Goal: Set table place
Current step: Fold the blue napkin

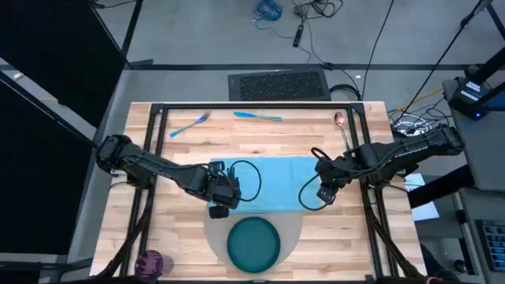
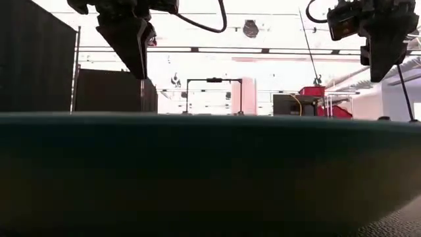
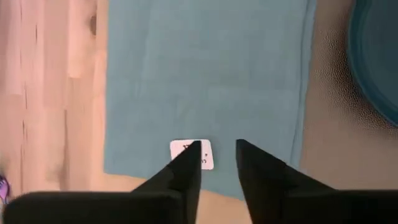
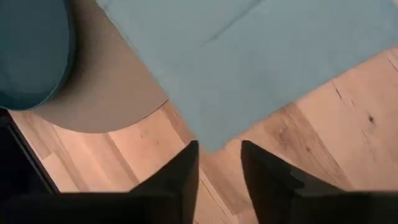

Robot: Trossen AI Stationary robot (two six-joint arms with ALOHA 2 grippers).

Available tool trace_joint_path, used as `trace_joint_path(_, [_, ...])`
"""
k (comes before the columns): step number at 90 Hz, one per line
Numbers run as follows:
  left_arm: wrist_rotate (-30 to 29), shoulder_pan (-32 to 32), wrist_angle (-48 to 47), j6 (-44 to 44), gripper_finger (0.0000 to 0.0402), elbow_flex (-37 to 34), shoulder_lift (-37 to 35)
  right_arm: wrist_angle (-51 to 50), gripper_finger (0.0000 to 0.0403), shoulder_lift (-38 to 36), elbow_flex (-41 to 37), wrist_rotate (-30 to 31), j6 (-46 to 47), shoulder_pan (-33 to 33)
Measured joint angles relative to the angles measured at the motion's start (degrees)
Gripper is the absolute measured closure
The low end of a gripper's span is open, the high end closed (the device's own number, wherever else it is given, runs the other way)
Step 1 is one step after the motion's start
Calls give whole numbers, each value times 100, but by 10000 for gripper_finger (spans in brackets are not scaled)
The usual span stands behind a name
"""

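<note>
Hovering: left hand point(image 1: 222, 207) open | right hand point(image 1: 324, 194) open | napkin point(image 1: 272, 177) overlaps mat point(image 1: 293, 230) | fork point(image 1: 189, 124), knife point(image 1: 257, 116) beyond

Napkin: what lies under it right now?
The light blue napkin lies mostly on the wooden table; its near edge overlaps the grey mat. Whether anything else sits beneath the cloth cannot be seen.

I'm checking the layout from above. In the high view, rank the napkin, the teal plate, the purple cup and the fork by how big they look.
Largest to smallest, in the high view:
1. Light blue napkin
2. Teal plate
3. Fork
4. Purple cup
Fork and cup look close: the fork is longer but thin.
</note>
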Motion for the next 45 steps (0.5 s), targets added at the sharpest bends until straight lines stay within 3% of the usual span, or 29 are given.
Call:
trace_joint_path(30, [137,469,532,2,285,-343,7,-23,248,15,2,159,-225,-47])
trace_joint_path(45, [389,440,2263,430,285,-437,11,-75,248,15,2,72,53,259])
